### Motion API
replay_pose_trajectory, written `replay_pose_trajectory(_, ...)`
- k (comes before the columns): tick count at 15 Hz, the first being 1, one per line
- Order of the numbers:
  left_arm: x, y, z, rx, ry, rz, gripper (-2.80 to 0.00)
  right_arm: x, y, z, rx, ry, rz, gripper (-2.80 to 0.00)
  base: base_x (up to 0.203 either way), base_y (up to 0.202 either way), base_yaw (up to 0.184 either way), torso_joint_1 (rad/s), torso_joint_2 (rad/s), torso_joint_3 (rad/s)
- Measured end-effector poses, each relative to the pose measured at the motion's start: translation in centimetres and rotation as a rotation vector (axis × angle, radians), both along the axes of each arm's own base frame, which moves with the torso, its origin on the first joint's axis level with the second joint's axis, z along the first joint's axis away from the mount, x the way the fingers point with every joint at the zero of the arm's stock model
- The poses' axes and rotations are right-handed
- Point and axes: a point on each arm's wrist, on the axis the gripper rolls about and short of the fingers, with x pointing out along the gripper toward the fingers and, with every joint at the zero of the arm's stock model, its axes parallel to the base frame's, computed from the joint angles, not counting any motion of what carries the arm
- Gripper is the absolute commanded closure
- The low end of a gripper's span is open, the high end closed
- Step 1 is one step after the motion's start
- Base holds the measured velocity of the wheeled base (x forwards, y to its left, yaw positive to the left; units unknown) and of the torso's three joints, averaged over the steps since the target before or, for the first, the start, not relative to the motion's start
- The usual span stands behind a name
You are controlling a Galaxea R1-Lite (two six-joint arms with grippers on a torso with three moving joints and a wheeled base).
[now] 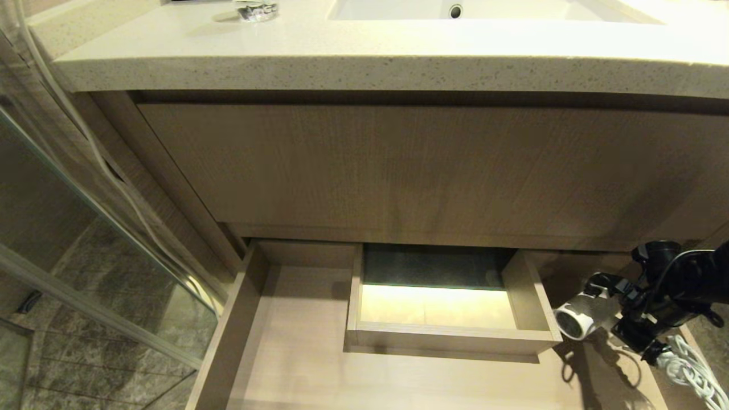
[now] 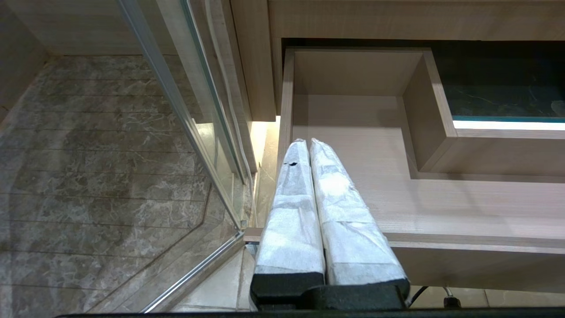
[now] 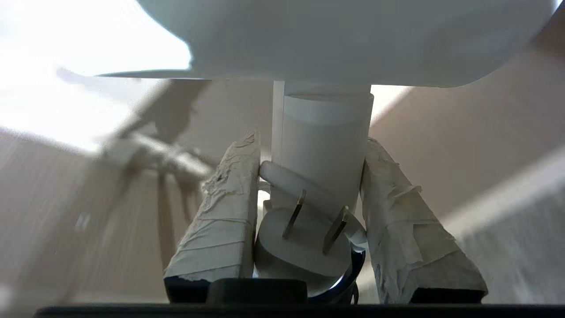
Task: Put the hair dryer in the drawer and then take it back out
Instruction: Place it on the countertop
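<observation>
The drawer (image 1: 296,353) is pulled out below the vanity, with a boxed cut-out (image 1: 450,337) in its middle. The white hair dryer (image 1: 576,322) hangs over the drawer's right section, its grey grille facing left. My right gripper (image 1: 623,319) is shut on its handle. Its bundled white cord (image 1: 692,364) trails at the right. In the right wrist view both fingers clamp the handle (image 3: 324,145), with the plug (image 3: 300,247) tucked between them and the gripper (image 3: 311,141) under the barrel. My left gripper (image 2: 307,142) is shut on nothing, over the front left corner of the drawer (image 2: 441,203).
A taller wood-grain front (image 1: 398,165) rises behind the drawer under a speckled countertop (image 1: 342,62) with a sink (image 1: 455,8). A glass shower door (image 1: 85,199) stands at the left over a marble floor (image 2: 101,154).
</observation>
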Motion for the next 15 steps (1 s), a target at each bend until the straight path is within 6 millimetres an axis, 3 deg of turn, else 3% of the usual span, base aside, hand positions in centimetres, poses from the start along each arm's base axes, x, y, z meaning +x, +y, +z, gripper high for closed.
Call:
replay_pose_trajectory(4, 0.0, 0.0, 0.0, 0.0, 0.0, 0.0, 0.0, -3.9, 0.9, 4.3, -0.036, -0.062, 0.009, 0.0, 0.0, 0.0, 0.0, 0.0, 0.0, 0.0)
replay_pose_trajectory(7, 0.0, 0.0, 0.0, 0.0, 0.0, 0.0, 0.0, -8.2, 1.8, 8.6, -0.098, -0.158, 0.024, 0.0, 0.0, 0.0, 0.0, 0.0, 0.0, 0.0)
replay_pose_trajectory(11, 0.0, 0.0, 0.0, 0.0, 0.0, 0.0, 0.0, -16.8, 4.4, 15.0, -0.229, -0.371, 0.017, 0.0, 0.0, 0.0, 0.0, 0.0, 0.0, 0.0)
replay_pose_trajectory(15, 0.0, 0.0, 0.0, 0.0, 0.0, 0.0, 0.0, -27.0, 8.6, 21.3, -0.403, -0.714, -0.003, 0.0, 0.0, 0.0, 0.0, 0.0, 0.0, 0.0)
